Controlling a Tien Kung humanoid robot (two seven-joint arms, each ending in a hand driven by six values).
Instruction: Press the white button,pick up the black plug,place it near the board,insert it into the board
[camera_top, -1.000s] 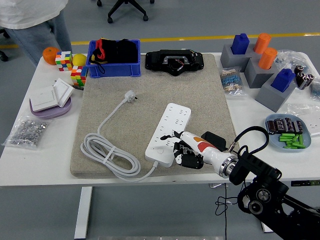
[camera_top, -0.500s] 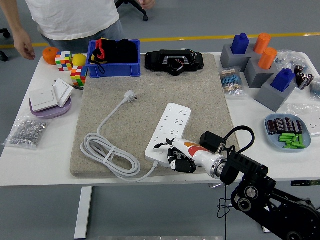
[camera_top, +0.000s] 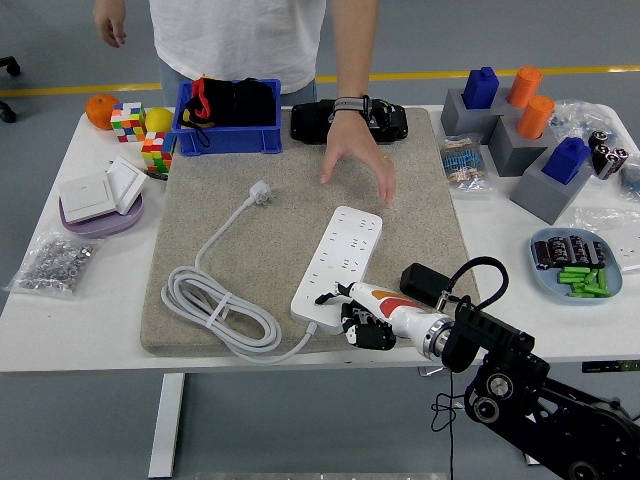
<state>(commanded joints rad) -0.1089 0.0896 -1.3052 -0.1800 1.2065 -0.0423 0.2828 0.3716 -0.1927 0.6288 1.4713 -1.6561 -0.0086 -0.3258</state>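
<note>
Black plug (camera_top: 420, 282) beside white board (camera_top: 340, 265)

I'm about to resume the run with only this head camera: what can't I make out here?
- White button: the robot hand covers the near end of the power strip, so contact is hidden.
- Black plug: its prongs are too small to see.
- Left robot hand: outside the frame.
- Blue bin: its contents are a dark jumble.

A white power strip (camera_top: 339, 266) with a white cord (camera_top: 215, 300) is seen on a beige mat (camera_top: 300, 180) — a black plug (camera_top: 420, 281) beside it. The table (camera_top: 80, 320) is white, the bin (camera_top: 228, 118) blue — the right hand (camera_top: 365, 312) white, orange and black.
</note>
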